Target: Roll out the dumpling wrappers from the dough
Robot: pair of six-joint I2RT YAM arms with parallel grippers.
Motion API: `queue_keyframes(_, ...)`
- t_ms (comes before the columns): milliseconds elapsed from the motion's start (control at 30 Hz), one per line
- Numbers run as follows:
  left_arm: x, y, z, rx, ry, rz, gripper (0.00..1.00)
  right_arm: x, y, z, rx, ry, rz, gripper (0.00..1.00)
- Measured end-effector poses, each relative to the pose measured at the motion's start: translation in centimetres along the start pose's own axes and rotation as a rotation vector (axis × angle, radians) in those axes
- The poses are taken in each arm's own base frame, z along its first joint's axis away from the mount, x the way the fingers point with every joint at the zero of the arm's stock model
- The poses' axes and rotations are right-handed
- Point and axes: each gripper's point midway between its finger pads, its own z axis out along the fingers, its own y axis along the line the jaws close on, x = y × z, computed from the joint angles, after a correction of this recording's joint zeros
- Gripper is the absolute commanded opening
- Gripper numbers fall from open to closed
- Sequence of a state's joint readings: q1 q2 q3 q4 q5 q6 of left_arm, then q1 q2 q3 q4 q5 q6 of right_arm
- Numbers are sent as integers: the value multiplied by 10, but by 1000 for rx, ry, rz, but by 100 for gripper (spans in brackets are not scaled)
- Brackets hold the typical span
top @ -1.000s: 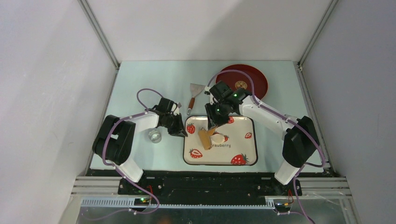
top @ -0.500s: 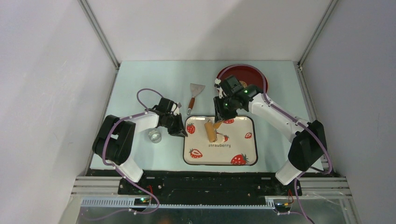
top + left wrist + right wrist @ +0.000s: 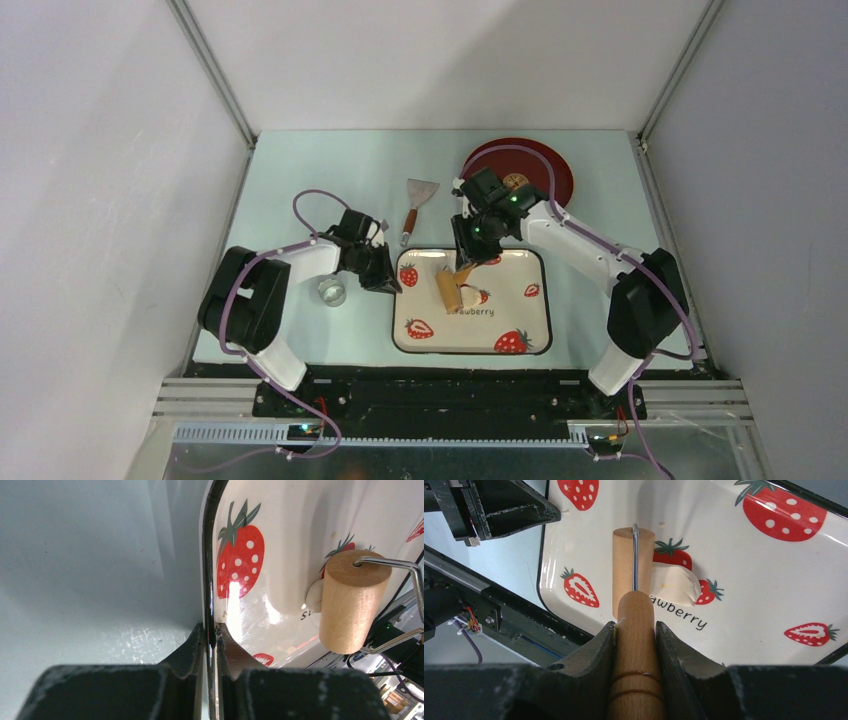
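Task is sitting at an early-to-middle stage, judging by how things are lying. The dough (image 3: 674, 584) is showing as a thick pale wedge on the tray (image 3: 764, 580), not a thin disc, so rolling looks barely begun on this piece. One small pale round thing on the red plate (image 3: 545, 165) may be a finished dumpling wrapper (image 3: 516, 181), but it is too small in the top view to be sure. Rolling out this piece, then cutting and moving more wrappers, is looking like what is left.

The right gripper (image 3: 635, 630) is clamping the wooden handle of the roller (image 3: 624, 570), jaws pressing snug on both sides of it. The barrel is hanging above the tray just ahead of those jaws. The dough is lying ahead of the jaws and to the right of the barrel, lower than it and not touching it.

The left gripper (image 3: 210, 635) is pinching the tray's left rim, jaws nearly closed with only the thin edge between them. It is holding the tray down, well apart from the dough.

A scraper (image 3: 418, 195) and a cutter ring (image 3: 332, 291) are lying on the table, not in use.
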State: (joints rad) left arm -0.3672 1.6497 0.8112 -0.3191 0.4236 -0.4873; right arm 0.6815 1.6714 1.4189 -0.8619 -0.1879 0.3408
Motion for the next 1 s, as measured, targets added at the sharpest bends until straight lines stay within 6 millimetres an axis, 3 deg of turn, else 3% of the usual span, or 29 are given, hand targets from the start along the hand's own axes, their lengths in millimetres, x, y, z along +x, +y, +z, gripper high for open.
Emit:
queue_keyframes(633, 0, 0, 0, 0, 0, 2, 0, 11, 12, 22, -13, 0, 23, 0)
queue_keyframes(833, 0, 0, 0, 0, 0, 2, 0, 15, 22, 15, -62, -25, -39, 0)
queue_keyframes(1000, 0, 0, 0, 0, 0, 2, 0, 13, 28, -6, -122, -52, -53, 0)
